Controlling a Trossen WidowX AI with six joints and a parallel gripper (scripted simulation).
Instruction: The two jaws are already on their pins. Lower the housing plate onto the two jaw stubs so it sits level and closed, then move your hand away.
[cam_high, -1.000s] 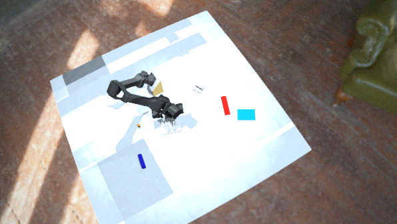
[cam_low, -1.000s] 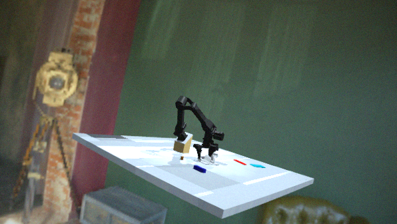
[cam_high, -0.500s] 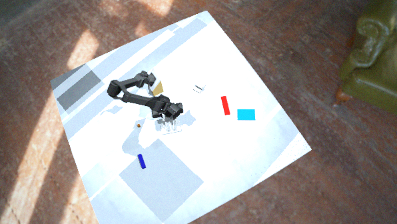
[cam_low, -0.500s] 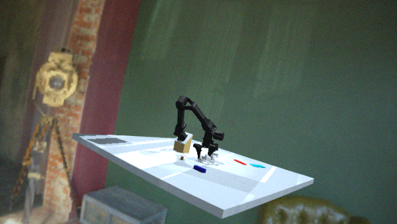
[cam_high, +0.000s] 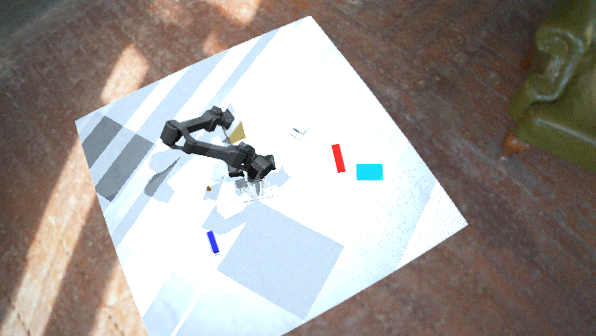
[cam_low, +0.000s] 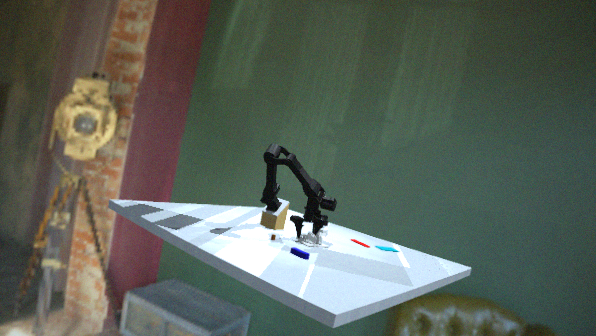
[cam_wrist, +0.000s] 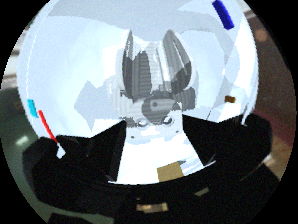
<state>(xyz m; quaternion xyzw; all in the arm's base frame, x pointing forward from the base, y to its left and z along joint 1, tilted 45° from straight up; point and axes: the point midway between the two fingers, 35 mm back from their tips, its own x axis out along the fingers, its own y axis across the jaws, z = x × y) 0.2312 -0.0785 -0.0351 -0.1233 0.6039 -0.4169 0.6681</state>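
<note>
The two grey jaws of the gripper model (cam_wrist: 131, 65) (cam_wrist: 179, 62) stand out side by side in the wrist view, curved and pointing away from my hand. The pale housing plate (cam_wrist: 154, 125), with two round holes, lies across their near ends. My gripper (cam_high: 251, 181) (cam_low: 307, 235) (cam_wrist: 153, 119) is shut on the housing plate, one black finger at each side, low over the table. The pins and stubs are hidden, and the pale parts blend with the table, so I cannot tell whether the plate is level or seated.
A blue bar (cam_high: 213, 242) (cam_low: 300, 253) (cam_wrist: 223, 14) and small brown block (cam_high: 208, 188) (cam_low: 273, 237) (cam_wrist: 230, 99) lie nearby. A red bar (cam_high: 338, 158) (cam_low: 360, 243) and cyan plate (cam_high: 369, 172) (cam_low: 386, 248) lie farther off. A tan block (cam_high: 238, 133) (cam_low: 274, 220) stands by the arm's base.
</note>
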